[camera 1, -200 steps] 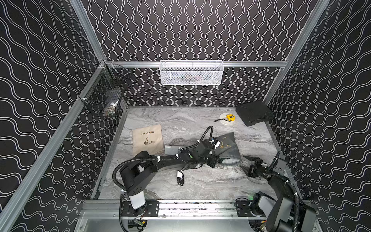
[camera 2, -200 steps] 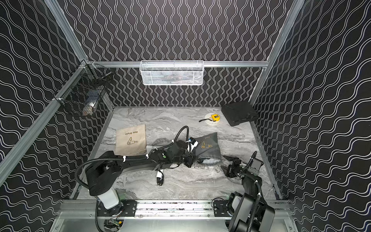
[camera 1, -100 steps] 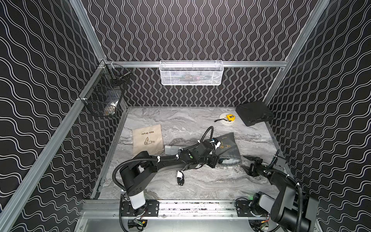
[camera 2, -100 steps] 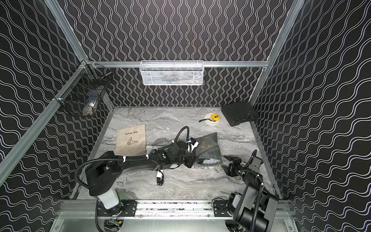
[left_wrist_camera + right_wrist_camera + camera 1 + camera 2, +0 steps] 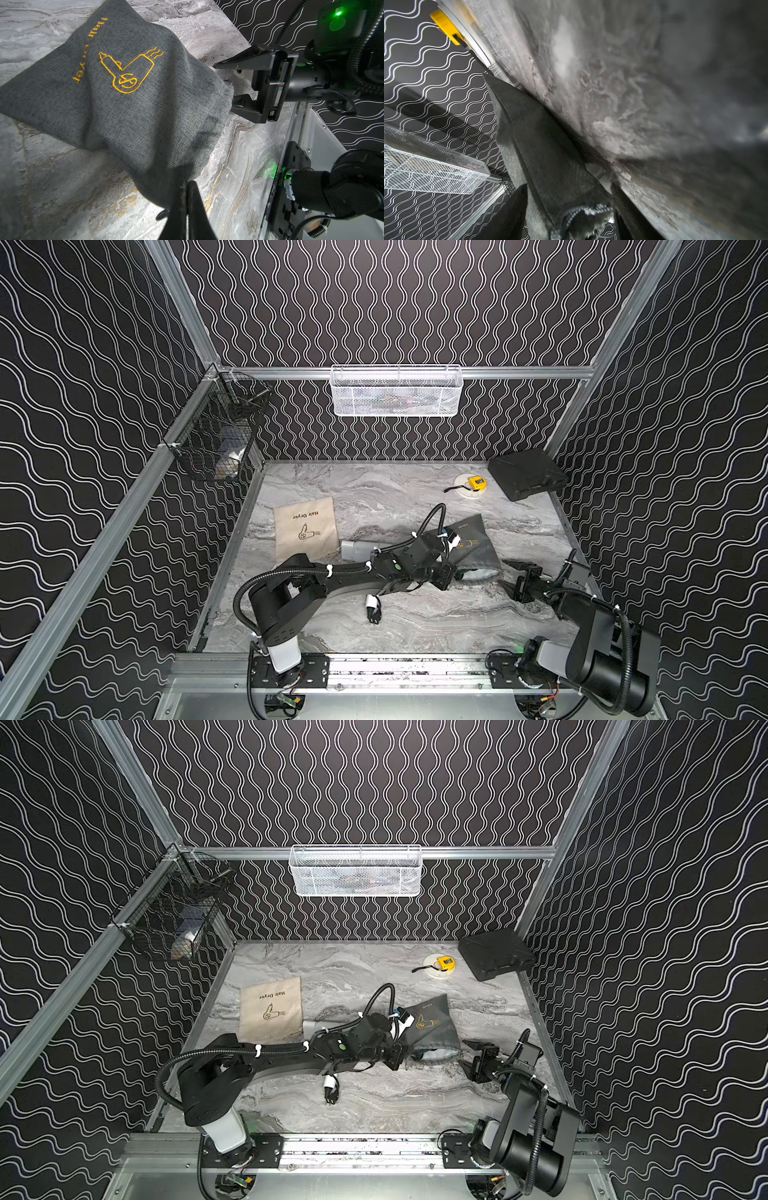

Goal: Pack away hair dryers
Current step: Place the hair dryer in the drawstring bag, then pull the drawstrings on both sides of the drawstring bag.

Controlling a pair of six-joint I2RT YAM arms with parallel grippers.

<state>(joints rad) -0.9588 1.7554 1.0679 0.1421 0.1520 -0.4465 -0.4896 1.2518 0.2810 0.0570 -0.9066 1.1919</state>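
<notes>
Left hand (image 5: pixel 186 185) pinched shut on dark grey bag (image 5: pixel 128 99) rim. Right hand (image 5: pixel 225 87) wide at its mouth. White hair dryer (image 5: pixel 355 549) — on counter (image 5: pixel 415 626) beside beige bag (image 5: pixel 305 531), partly under left arm (image 5: pixel 353 580).

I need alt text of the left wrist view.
The left gripper, jaws shut, pinches the edge of a dark grey bag embroidered with an orange hair dryer, on a table. The right gripper is beside it, jaws open.

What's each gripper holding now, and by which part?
The left gripper pinches the dark grey bag by the fabric at its open end; the right gripper is open, holding nothing.
</notes>
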